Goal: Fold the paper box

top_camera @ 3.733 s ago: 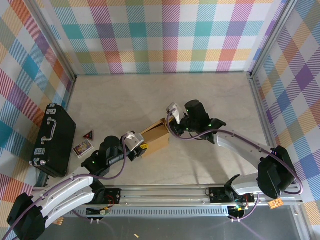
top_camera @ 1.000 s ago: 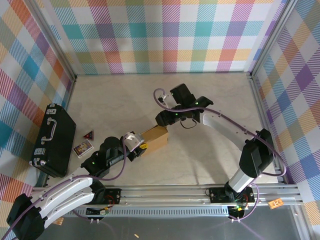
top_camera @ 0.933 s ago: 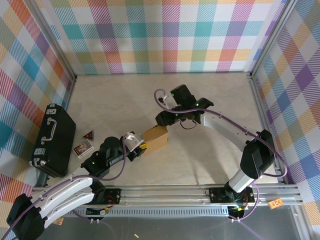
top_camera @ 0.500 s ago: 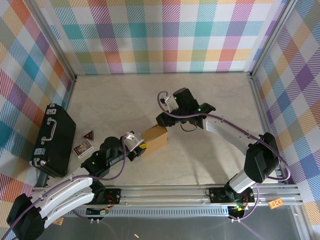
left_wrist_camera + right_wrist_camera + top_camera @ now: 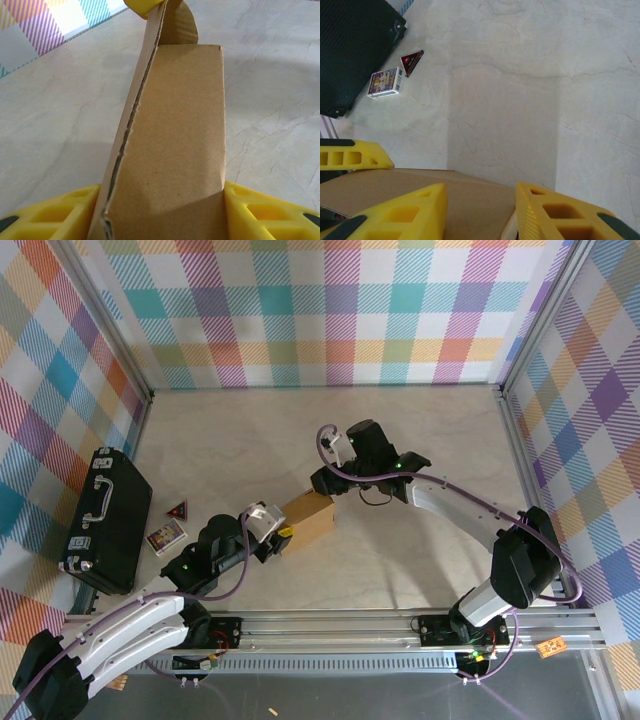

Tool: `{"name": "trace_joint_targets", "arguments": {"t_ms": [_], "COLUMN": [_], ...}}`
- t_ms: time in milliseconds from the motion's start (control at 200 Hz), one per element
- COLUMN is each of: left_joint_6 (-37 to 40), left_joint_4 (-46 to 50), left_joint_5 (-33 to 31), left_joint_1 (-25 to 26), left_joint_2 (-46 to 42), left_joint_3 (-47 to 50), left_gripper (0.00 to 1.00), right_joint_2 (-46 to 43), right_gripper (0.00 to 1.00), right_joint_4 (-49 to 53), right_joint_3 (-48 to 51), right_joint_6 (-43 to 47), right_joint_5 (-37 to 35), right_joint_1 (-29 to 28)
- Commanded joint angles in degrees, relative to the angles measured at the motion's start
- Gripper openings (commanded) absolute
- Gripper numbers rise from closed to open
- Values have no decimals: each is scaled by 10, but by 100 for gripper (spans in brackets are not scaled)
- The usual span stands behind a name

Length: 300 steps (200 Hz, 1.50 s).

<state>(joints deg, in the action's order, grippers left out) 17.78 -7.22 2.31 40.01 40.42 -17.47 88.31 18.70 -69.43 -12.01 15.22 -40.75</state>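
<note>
Right pincer (image 5: 325, 487) shifted at paper box (image 5: 308, 520) far end; card pack (image 5: 165, 534) print unreadable.

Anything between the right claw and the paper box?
Nothing visible. The right claw sits at the paper box's far end, with cardboard directly under its fingers. The left claw clamps the near end. The black case lies off to the left, away from both.

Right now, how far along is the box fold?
Done so far: the paper box is partly folded. In hand: the left gripper clamps its near end. The right gripper sits over the far end, and I cannot tell whether it is gripping. Left: the end flap stands open and one side seam gapes, so tucking and closing remain.
</note>
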Motion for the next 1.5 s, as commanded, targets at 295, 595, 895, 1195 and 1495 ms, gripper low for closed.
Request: {"name": "trace_joint_targets", "arguments": {"t_ms": [295,595,895,1195,1495], "left_joint_6": [140,175,194,194,188], "left_joint_4": [-50,-47,-24,-14,-19], "left_joint_5": [59,169,249,253,256], "left_joint_1": [-1,-30,-58,-68,-68], "left_joint_2": [38,90,145,158,163], "left_joint_3": [-5,-24,-63,-74,-73], "left_gripper": [35,34,34,35,35], "right_joint_2": [-47,-98,-64,-18,-4], "right_gripper": [70,99,99,99,99], "right_joint_4": [68,204,239,237,105], "right_joint_3": [-21,-54,-45,-47,-63], "right_joint_6": [155,585,736,741,629], "right_joint_5": [41,181,115,101,38], "right_joint_1": [55,57,26,1,-8]}}
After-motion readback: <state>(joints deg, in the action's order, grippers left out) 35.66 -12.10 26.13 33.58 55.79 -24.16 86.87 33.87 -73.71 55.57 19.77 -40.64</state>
